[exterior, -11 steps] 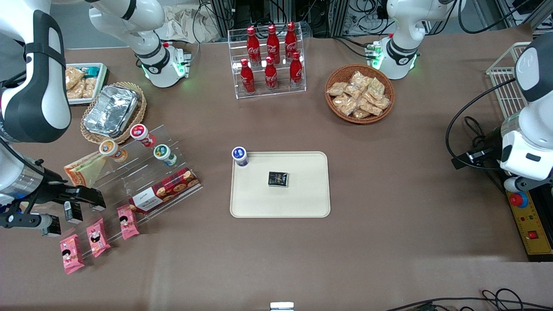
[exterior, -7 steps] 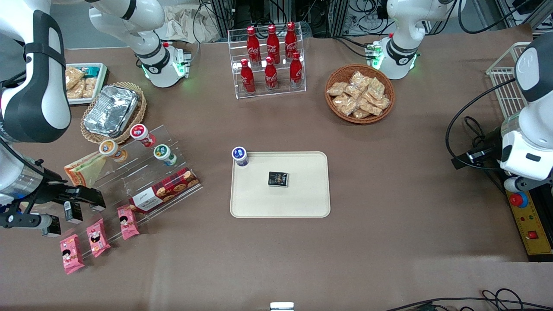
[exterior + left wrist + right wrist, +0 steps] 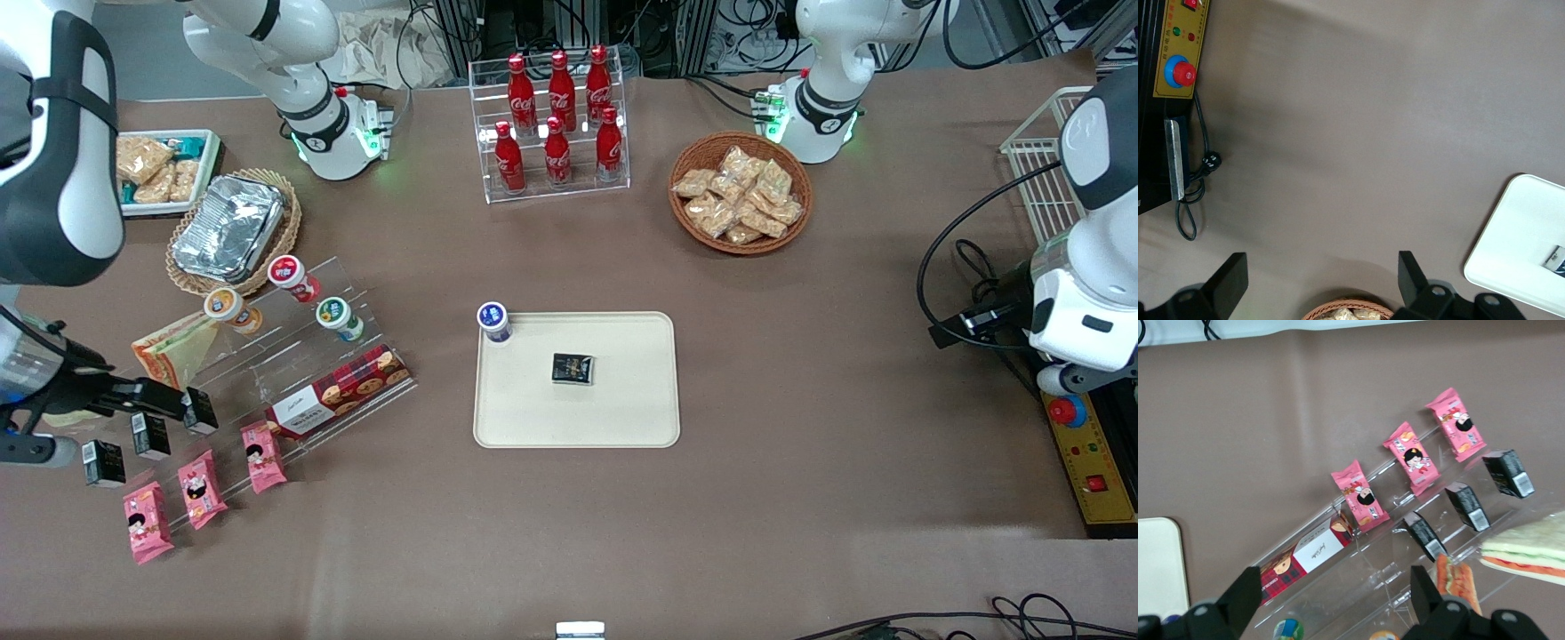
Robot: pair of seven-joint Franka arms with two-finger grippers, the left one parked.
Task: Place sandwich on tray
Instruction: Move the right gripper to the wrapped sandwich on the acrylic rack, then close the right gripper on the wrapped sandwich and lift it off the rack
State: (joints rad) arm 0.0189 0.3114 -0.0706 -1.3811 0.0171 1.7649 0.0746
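A brown-covered table (image 3: 800, 373) is seen, with the cream tray (image 3: 622, 409) lying flat near its middle; a small black packet (image 3: 572, 368) and a blue-lidded cup (image 3: 493, 322) are carried on the tray. Toward the working arm's end a clear tiered rack (image 3: 302, 356) is set, on which a red cookie box (image 3: 342, 390), pink snack packets (image 3: 1413, 457) and small black boxes (image 3: 1467, 506) are displayed. The sandwich (image 3: 1528, 549) is found on the rack's upper tier, well apart from the tray. The gripper (image 3: 1335, 593) is held above the rack with its fingers spread apart and nothing between them, the sandwich lying well below the fingers (image 3: 1421, 590), untouched.
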